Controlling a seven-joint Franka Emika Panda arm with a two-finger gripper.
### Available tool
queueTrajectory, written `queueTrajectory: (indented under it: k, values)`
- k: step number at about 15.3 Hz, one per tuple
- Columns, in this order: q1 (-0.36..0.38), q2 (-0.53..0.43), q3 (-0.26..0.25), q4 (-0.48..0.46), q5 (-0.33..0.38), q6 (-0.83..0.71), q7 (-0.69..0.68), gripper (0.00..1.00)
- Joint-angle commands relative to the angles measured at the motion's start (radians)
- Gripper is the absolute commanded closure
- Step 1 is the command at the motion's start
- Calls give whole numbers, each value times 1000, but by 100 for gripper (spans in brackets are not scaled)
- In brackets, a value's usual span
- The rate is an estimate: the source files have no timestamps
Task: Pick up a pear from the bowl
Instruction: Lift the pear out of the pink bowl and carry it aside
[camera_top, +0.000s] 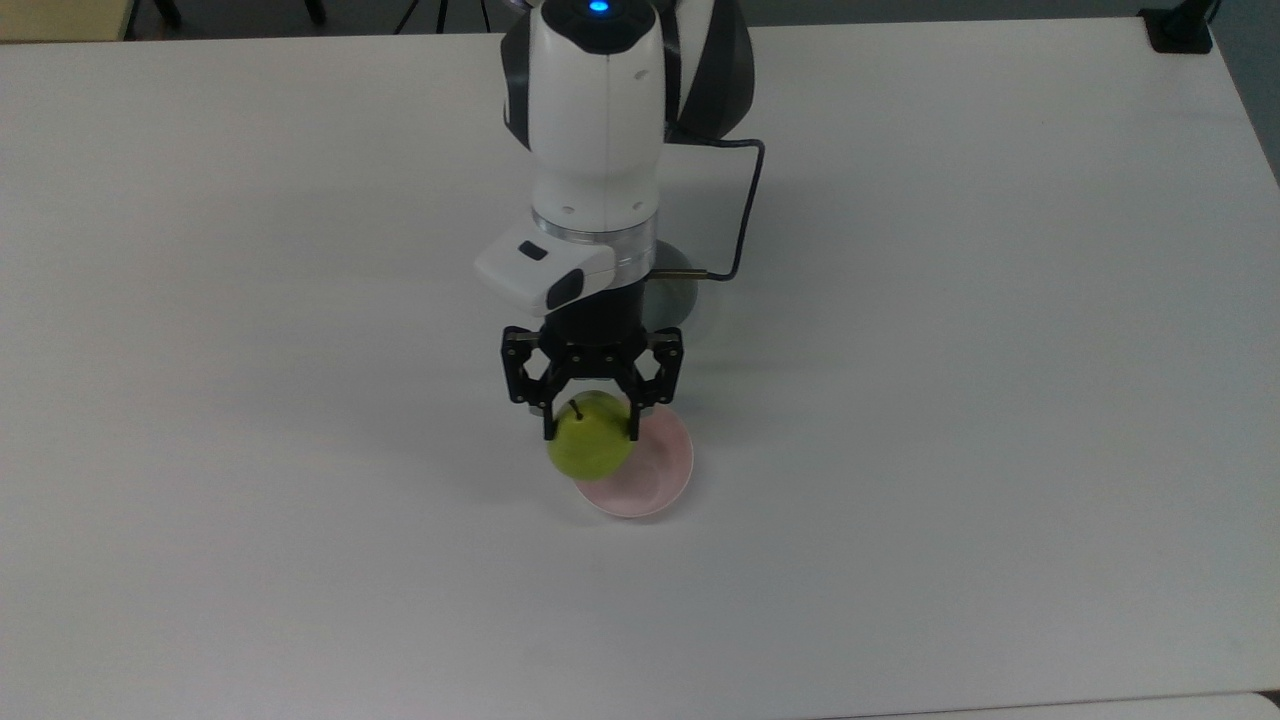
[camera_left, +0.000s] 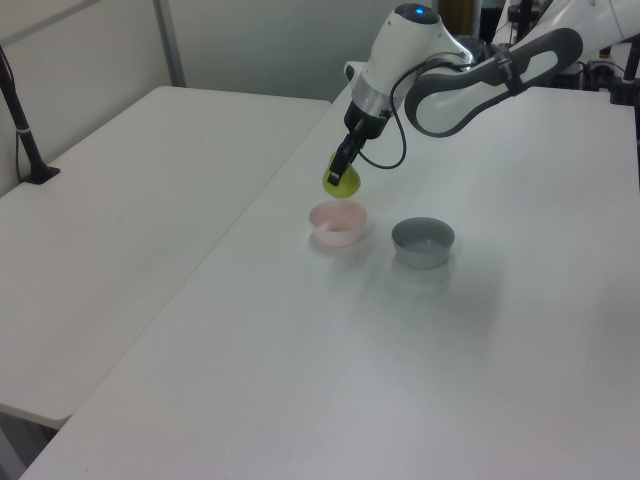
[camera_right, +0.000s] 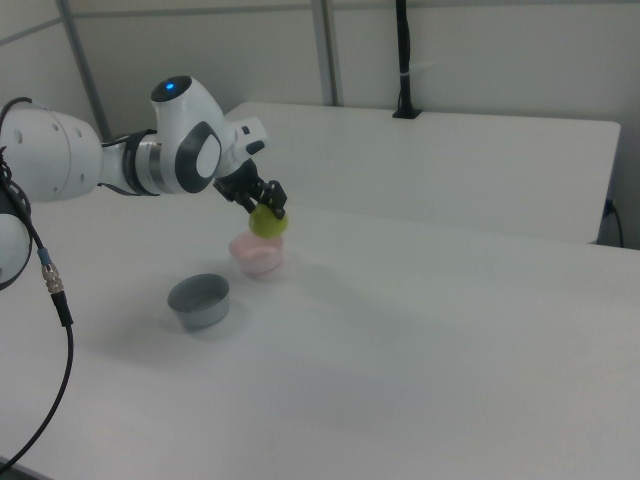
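A white robot arm (camera_top: 595, 120) is reaching over a plain white table (camera_top: 1000, 400), and its black two-finger gripper (camera_top: 590, 432) is pinching a small yellow-green pear (camera_top: 590, 450) between its two fingers. The fingers are pressing on opposite sides of the fruit near its top, and the short dark stem (camera_top: 575, 408) is poking up between them.

The pear is hanging in the air, clear of the pale pink bowl (camera_top: 650, 475). In the left view the pear (camera_left: 343, 180) is sitting well above the pink bowl (camera_left: 338, 222), with open space showing between them, and the gripper (camera_left: 339, 172) is angling down onto the fruit from above. In the top view the pear is overlapping the bowl's left edge, and the bowl's smooth interior is lying open to the camera. In the right view the pear (camera_right: 268, 223) is hanging just above the pink bowl (camera_right: 257, 253), held by the gripper (camera_right: 270, 207).

A grey-blue bowl (camera_left: 423, 242) is standing on the table near the pink one, on the left view's right; in the right view this grey-blue bowl (camera_right: 198, 300) is sitting on the right view's left. A black cable (camera_top: 745, 210) is looping off the arm's wrist
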Motion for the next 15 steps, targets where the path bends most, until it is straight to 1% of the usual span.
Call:
queueTrajectory:
  k: [1, 5, 8, 12, 15]
  values:
    - [-45, -22, -10, -15, -15, -17, -25, 47]
    - [-114, -9, -8, -14, -14, -9, -111, 46]
    - [-159, -5, -8, -15, -9, 48, -157, 46]
    - [-184, 40, -8, -15, -15, 115, -195, 45]
    - [-191, 72, -8, -15, -15, 196, -201, 46]
